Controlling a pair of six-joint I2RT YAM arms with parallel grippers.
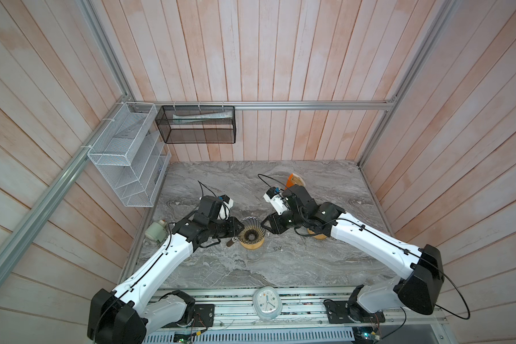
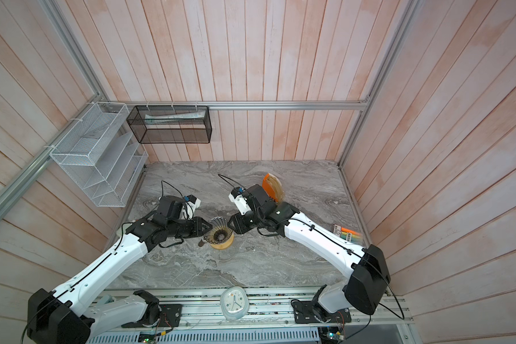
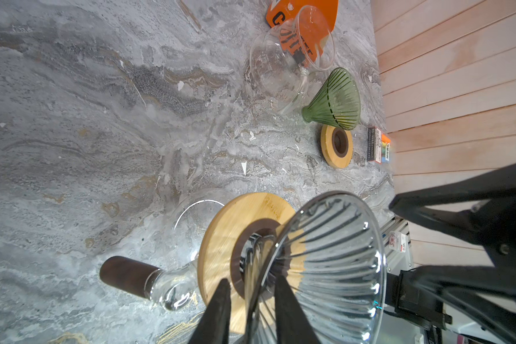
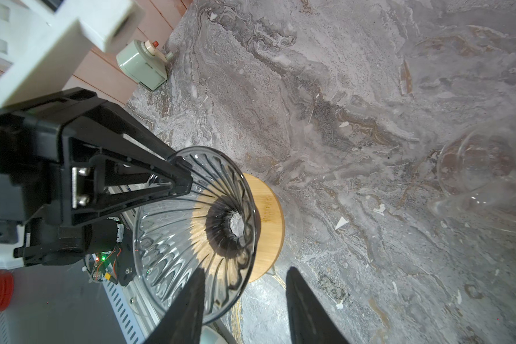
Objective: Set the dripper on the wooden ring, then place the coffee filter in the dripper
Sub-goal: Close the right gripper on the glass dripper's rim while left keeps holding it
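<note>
The dripper point(image 1: 251, 233) point(image 2: 219, 233) is a clear ribbed glass cone on a wooden collar point(image 3: 227, 238), set on a glass carafe with a dark handle point(image 3: 122, 275). My left gripper point(image 1: 241, 227) point(image 3: 252, 300) straddles its rim, one finger inside the cone and one outside, jaws slightly apart and open. From the opposite side my right gripper point(image 1: 264, 225) point(image 4: 246, 300) stands open, with the rim close to its fingers. The coffee filters sit in an orange pack point(image 1: 295, 180) point(image 2: 273, 186) at the back right. Neither gripper holds a filter.
A green dripper point(image 3: 334, 99) lies on its side next to a wooden ring point(image 3: 337, 146) and a second glass carafe point(image 3: 280, 65). A pale green device point(image 1: 157, 232) stands at the left edge. A clock point(image 1: 267, 302) sits at the front. Wire racks point(image 1: 125, 155) hang on the wall.
</note>
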